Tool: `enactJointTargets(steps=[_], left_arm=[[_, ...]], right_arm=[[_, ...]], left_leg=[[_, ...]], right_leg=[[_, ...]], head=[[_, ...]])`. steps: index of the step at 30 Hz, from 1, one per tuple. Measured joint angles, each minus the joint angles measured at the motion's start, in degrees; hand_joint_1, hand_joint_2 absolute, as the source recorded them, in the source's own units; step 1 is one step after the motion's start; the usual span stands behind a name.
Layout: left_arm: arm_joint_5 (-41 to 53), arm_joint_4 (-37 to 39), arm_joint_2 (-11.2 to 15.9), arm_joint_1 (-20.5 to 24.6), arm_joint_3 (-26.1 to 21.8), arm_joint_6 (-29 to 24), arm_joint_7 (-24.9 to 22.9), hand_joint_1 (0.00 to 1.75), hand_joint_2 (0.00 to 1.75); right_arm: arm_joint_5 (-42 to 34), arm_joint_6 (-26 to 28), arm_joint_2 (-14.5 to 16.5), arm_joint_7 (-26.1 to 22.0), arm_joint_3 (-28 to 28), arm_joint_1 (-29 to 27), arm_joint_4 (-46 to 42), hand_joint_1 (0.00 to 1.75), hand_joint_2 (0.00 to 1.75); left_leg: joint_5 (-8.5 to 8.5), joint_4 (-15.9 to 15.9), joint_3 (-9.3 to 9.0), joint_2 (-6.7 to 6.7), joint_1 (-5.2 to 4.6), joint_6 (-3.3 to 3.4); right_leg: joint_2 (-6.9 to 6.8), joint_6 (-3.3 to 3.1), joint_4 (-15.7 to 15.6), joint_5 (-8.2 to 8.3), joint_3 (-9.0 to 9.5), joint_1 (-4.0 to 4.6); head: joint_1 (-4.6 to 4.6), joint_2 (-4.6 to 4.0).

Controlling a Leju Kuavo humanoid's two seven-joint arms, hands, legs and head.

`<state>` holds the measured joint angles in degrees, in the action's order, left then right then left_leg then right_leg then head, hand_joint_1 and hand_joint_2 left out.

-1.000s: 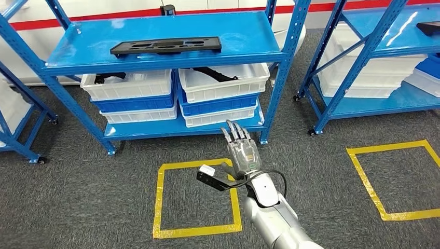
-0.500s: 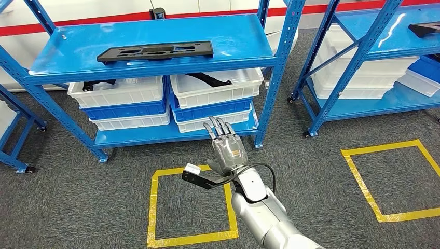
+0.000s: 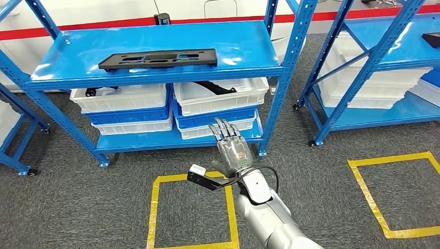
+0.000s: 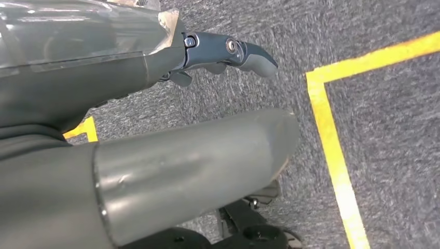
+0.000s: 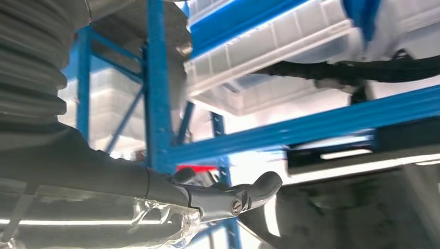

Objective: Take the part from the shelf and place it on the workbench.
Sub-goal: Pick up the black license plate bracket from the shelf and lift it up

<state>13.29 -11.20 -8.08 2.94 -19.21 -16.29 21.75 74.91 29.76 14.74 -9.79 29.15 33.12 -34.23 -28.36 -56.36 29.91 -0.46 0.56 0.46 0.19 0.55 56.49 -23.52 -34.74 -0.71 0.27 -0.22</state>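
Observation:
A long flat black part (image 3: 158, 58) with cut-outs lies on the top board of the blue shelf (image 3: 249, 41). My right hand (image 3: 233, 148) is raised in front of the shelf's lower level with its fingers stretched out and apart, empty, well below and to the right of the part. In the right wrist view, one finger (image 5: 233, 199) of that hand points at the blue shelf beam (image 5: 311, 129) with nothing held. My left hand (image 4: 155, 155) hangs over the grey carpet, thumb and fingers apart, holding nothing.
White bins (image 3: 223, 93) on blue bins fill the shelf's lower level; one holds a black piece (image 3: 215, 86). A second blue rack (image 3: 363, 57) with white bins stands at the right. Yellow tape squares (image 3: 153, 212) (image 3: 373, 202) mark the carpet.
The whole picture has shifted, so the camera moved. My right hand stays stretched out toward the shelf, still empty. The black part has not moved on the shelf.

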Motion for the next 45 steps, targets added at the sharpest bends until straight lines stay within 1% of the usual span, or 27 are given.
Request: enactJointTargets(steps=[2, 5, 6, 7, 8, 10, 11, 13, 16, 18, 20, 21, 22, 23, 24, 26, 28, 32, 34, 36, 37, 38, 40, 41, 42, 43, 45], left_arm=[[0.3, 0.0, 0.0, 0.0, 0.0, 0.0, 0.0, 0.00, 0.00], [0.7, 0.0, 0.0, 0.0, 0.0, 0.1, 0.0, 0.00, 0.00], [0.8, 0.0, 0.0, -0.1, 0.0, 0.1, 0.0, 0.00, 0.00], [0.8, 0.0, 0.0, -0.1, 0.0, 0.1, 0.0, 0.00, 0.00], [0.8, 0.0, 0.0, -0.1, 0.0, 0.1, 0.0, 0.00, 0.00], [0.8, 0.0, 0.0, -0.1, 0.0, 0.0, -0.1, 0.00, 0.00], [0.9, 0.1, 0.0, 0.0, 0.0, 0.0, -0.1, 0.00, 0.00], [1.0, 0.1, 0.0, 0.1, 0.0, 0.0, -0.1, 0.00, 0.00], [1.0, 0.1, -0.1, 0.0, 0.0, 0.0, -0.2, 0.00, 0.00], [1.1, 0.1, -0.1, 0.0, 0.0, 0.0, -0.2, 0.00, 0.00], [1.1, 0.1, -0.1, 0.1, 0.0, 0.0, -0.2, 0.00, 0.00], [1.1, 0.1, -0.1, 0.1, 0.0, 0.0, -0.2, 0.00, 0.00], [1.1, 0.1, -0.1, 0.0, 0.0, 0.0, -0.2, 0.00, 0.00], [1.1, 0.2, -0.1, 0.0, 0.0, 0.0, -0.2, 0.00, 0.00], [1.1, 0.2, -0.1, -0.1, 0.0, 0.0, -0.2, 0.00, 0.00], [1.1, 0.2, -0.2, -0.1, 0.0, 0.0, -0.2, 0.00, 0.00], [1.1, 0.2, -0.2, 0.0, 0.0, 0.0, -0.2, 0.00, 0.00], [1.3, 0.2, -0.2, 0.1, 0.0, 0.0, -0.2, 0.00, 0.00], [1.6, 0.2, -0.2, 0.1, 0.0, 0.0, -0.2, 0.00, 0.00], [2.1, 0.2, -0.2, 0.1, 0.1, 0.1, -0.2, 0.00, 0.00], [2.4, 0.2, -0.3, 0.0, 0.2, 0.1, -0.3, 0.00, 0.00], [2.6, 0.2, -0.2, 0.0, 0.4, 0.1, -0.4, 0.00, 0.00], [2.9, 0.2, -0.2, 0.0, 0.6, 0.2, -0.5, 0.00, 0.00], [3.0, 0.2, -0.3, 0.1, 0.7, 0.2, -0.6, 0.00, 0.00], [3.0, 0.2, -0.3, 0.1, 0.7, 0.2, -0.7, 0.00, 0.00], [3.0, 0.2, -0.3, 0.2, 0.8, 0.2, -0.7, 0.00, 0.00], [3.0, 0.2, -0.4, 0.3, 0.9, 0.3, -0.7, 0.00, 0.00]], right_arm=[[-0.1, 0.2, -0.1, 0.3, 0.0, 0.0, 0.0, 0.00, 1.75], [-0.1, 0.4, -0.3, 0.4, 0.0, -0.3, 0.0, 0.00, 1.75], [-0.2, 0.4, -0.4, 0.4, 0.0, -0.6, 0.0, 0.00, 1.75], [-0.2, 0.4, -0.6, 0.5, 0.0, -0.8, 0.0, 0.00, 1.75], [-0.2, 0.4, -0.7, 0.5, 0.0, -1.0, 0.0, 0.00, 1.75], [-0.2, 0.4, -0.7, 0.5, 0.0, -1.1, 0.0, 0.00, 1.75], [-0.2, 0.4, -0.8, 0.5, 0.0, -1.1, 0.0, 0.00, 1.75], [-0.2, 0.4, -0.9, 0.5, 0.0, -1.1, 0.0, 0.00, 1.75], [-0.3, 0.4, -1.0, 0.5, 0.0, -1.2, -0.2, 0.00, 1.75], [-0.3, 0.4, -1.2, 0.5, 0.0, -1.2, -0.3, 0.00, 1.75], [-0.3, 0.4, -1.4, 0.5, 0.0, -1.4, -0.3, 0.00, 1.75], [-0.3, 0.4, -1.5, 0.5, 0.0, -1.6, -0.3, 0.00, 1.31], [-0.3, 0.4, -1.7, 0.5, 0.0, -1.8, -0.3, 0.00, 0.87], [-0.3, 0.4, -1.8, 0.5, 0.0, -1.9, -0.3, 0.00, 0.44], [-0.3, 0.4, -1.8, 0.5, 0.0, -2.0, -0.3, 0.00, 0.00], [-0.3, 0.4, -1.9, 0.5, 0.0, -1.9, -0.4, 0.00, 0.87], [-0.3, 0.4, -1.9, 0.5, 0.0, -1.9, -0.4, 0.00, 1.75], [-0.2, 0.5, -1.9, 0.5, 0.0, -1.8, -1.0, 0.00, 1.75], [0.1, 0.5, -1.8, 0.4, 0.0, -1.7, -1.2, 0.00, 1.75], [0.5, 0.3, -1.6, 0.6, 0.1, -1.8, -1.3, 0.00, 1.75], [0.7, 0.2, -1.6, 0.9, 0.2, -1.8, -1.3, 0.00, 1.75], [0.9, 0.1, -1.5, 1.1, 0.3, -1.8, -1.3, 0.00, 1.75], [1.3, -0.2, -1.3, 1.5, 0.5, -1.7, -1.3, 0.00, 1.75], [1.4, -0.2, -1.2, 1.5, 0.6, -1.6, -1.3, 0.00, 1.75], [1.4, -0.2, -1.1, 1.6, 0.6, -1.4, -1.3, 0.00, 1.75], [1.5, -0.2, -1.0, 1.7, 0.7, -1.2, -1.3, 0.00, 1.75], [1.5, -0.2, -0.9, 1.7, 0.9, -0.9, -1.3, 0.00, 1.75]], left_leg=[[-1.55, -2.8, 1.14, 0.15, 0.26, -0.65], [-5.29, -13.5, 7.49, 0.27, 0.58, -1.38], [-5.41, -15.9, 9.47, 0.28, 0.64, -1.50], [-4.42, -16.4, 10.59, 0.29, 0.67, -1.53], [-2.23, -14.5, 10.50, 0.30, 0.69, -1.47], [2.83, -7.2, 7.98, 0.36, 0.64, -1.15], [4.20, -4.0, 6.49, 0.40, 0.51, -0.89], [4.25, -1.5, 5.10, 0.40, 0.18, -0.27], [3.82, -0.8, 4.39, 0.31, 0.19, 0.90], [3.59, -0.3, 3.56, 0.32, 0.38, 1.71], [3.08, -0.2, 3.07, 0.26, 0.24, 2.19], [2.78, -0.3, 2.79, 0.18, 0.18, 2.27], [2.44, -0.3, 2.41, 0.09, 0.11, 2.28], [2.06, -0.3, 1.90, -0.02, 0.05, 2.21], [1.63, -0.3, 1.28, -0.09, 0.01, 2.12], [0.62, -0.3, 0.36, -0.22, -0.16, 1.74], [-0.31, -0.3, -0.08, -0.31, -0.33, 1.14], [-2.08, -1.8, -0.23, -0.07, 0.07, -0.21], [-4.82, -8.1, 2.88, 0.14, 0.30, -0.85], [-7.01, -15.4, 7.89, 0.19, 0.61, -1.39], [-6.59, -17.0, 9.63, 0.23, 0.73, -1.57], [-4.80, -16.2, 10.20, 0.27, 0.85, -1.66], [1.09, -8.9, 8.30, 0.42, 1.07, -1.65], [3.16, -5.1, 6.81, 0.49, 1.03, -1.56], [4.25, -2.5, 5.67, 0.51, 0.94, -1.34], [4.35, -1.4, 5.13, 0.49, 0.78, -1.04], [3.89, -1.3, 4.83, 0.33, 0.49, -0.21]], right_leg=[[0.14, -0.96, -0.2, -0.42, 0.67, -0.29], [0.17, -1.90, -0.2, -1.32, 1.68, -0.26], [0.19, -1.95, -0.2, -1.66, 2.02, -0.19], [0.23, -1.90, -0.2, -2.03, 2.44, -0.15], [0.29, -1.79, -0.2, -2.43, 2.97, -0.15], [0.39, -1.43, -0.2, -3.25, 4.10, -0.09], [0.43, -1.12, -0.2, -3.65, 4.48, 0.08], [0.42, -0.45, -0.3, -4.18, 4.74, 0.40], [0.31, 0.39, 0.2, -4.99, 4.60, 0.55], [0.21, 0.37, 5.1, -6.84, 2.11, 0.57], [0.20, 0.11, 13.6, -9.32, -2.99, 0.53], [0.20, 0.23, 16.8, -9.83, -5.35, 0.53], [0.20, 0.56, 17.9, -9.32, -6.69, 0.53], [0.19, 1.02, 16.4, -7.75, -6.78, 0.54], [0.18, 1.46, 12.8, -5.41, -5.66, 0.54], [0.07, 1.62, 4.1, -1.03, -2.31, 0.63], [0.00, 0.77, 0.2, 0.36, -0.56, 0.73], [0.18, -1.03, -0.6, -0.25, 0.82, 0.13], [0.19, -1.81, -0.8, -0.77, 1.80, -0.10], [0.20, -2.08, -0.8, -1.38, 2.37, -0.09], [0.24, -2.00, -0.8, -1.73, 2.70, -0.09], [0.30, -1.87, -0.8, -2.12, 3.15, -0.12], [0.40, -1.44, -0.7, -3.06, 4.28, -0.16], [0.43, -1.12, -0.6, -3.57, 4.75, 0.04], [0.45, -0.77, -0.6, -3.98, 5.00, 0.20], [0.46, -0.41, -0.6, -4.27, 5.09, 0.37], [0.46, 0.31, -0.8, -4.61, 5.23, 0.55]], head=[[-0.42, 0.00], [-1.21, 0.00], [-1.26, 0.00], [-1.31, 0.00], [-1.39, 0.00], [-1.60, 0.00], [-1.68, 0.00], [-1.67, 0.00], [-1.28, 0.00], [-0.92, 0.00], [-0.52, 0.00], [-0.33, 0.00], [-0.18, 0.00], [-0.03, 0.00], [0.09, 0.00], [0.38, 0.00], [0.39, -0.01], [-0.12, 0.00], [-0.74, 0.00], [-1.14, 0.00], [-1.19, 0.00], [-1.26, 0.00], [-1.47, 0.00], [-1.62, 0.00], [-1.67, 0.00], [-1.60, 0.00], [-1.31, 0.00]])
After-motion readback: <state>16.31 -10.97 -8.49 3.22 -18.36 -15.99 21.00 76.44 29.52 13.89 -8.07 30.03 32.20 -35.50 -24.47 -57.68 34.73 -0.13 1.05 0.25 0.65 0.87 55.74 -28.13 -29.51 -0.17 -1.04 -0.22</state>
